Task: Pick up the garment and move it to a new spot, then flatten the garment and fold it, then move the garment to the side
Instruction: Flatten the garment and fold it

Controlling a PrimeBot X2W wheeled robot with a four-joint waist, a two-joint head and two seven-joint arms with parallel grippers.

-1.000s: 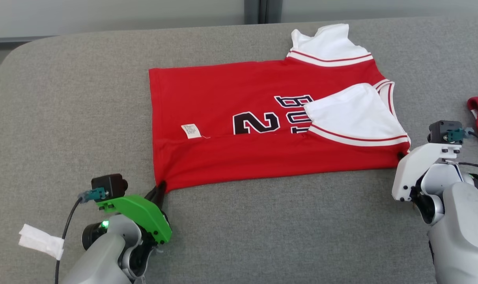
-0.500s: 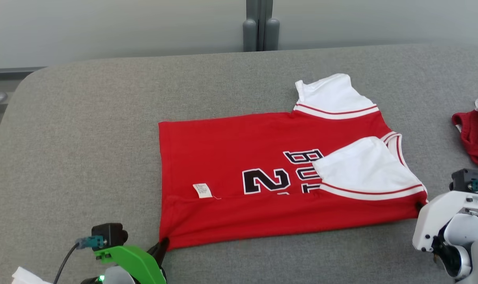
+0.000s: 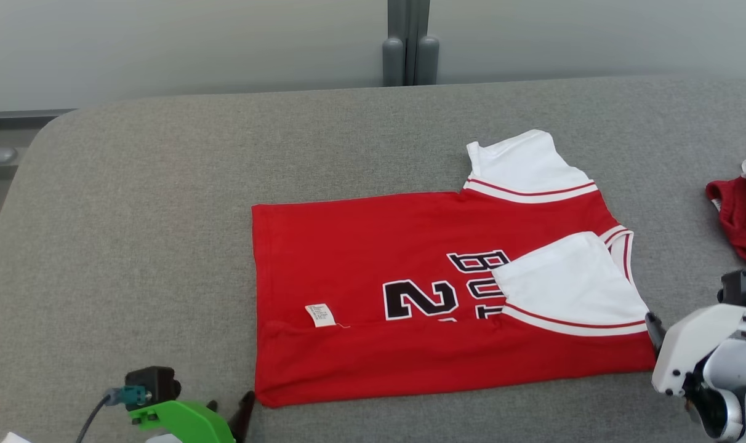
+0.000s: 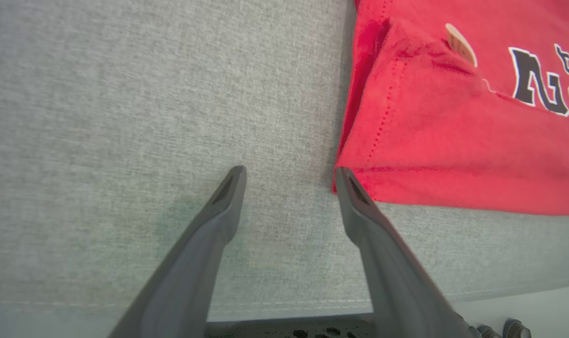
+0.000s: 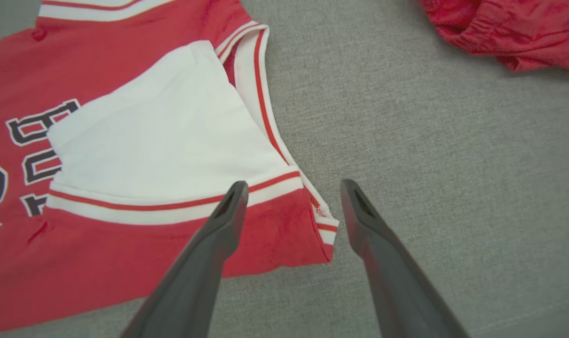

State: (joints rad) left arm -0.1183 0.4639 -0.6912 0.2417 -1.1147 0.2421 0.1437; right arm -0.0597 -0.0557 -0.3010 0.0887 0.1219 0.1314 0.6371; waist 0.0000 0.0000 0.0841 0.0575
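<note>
Head view: red jersey [image 3: 410, 289] lies flat, part-folded, mid desk [image 3: 164, 215]; left hand [image 4: 289, 178] and right hand [image 5: 294, 192] are both spread apart and empty at its near corners. Risk: the right hand straddles the armhole corner and the left sits just beside the hem corner, so a careless lift snags cloth and drags the fold open. A shallow regrasp may catch only the top layer.

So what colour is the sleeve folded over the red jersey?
The folded sleeve is white with a red stripe, clearest in the right wrist view.
</note>
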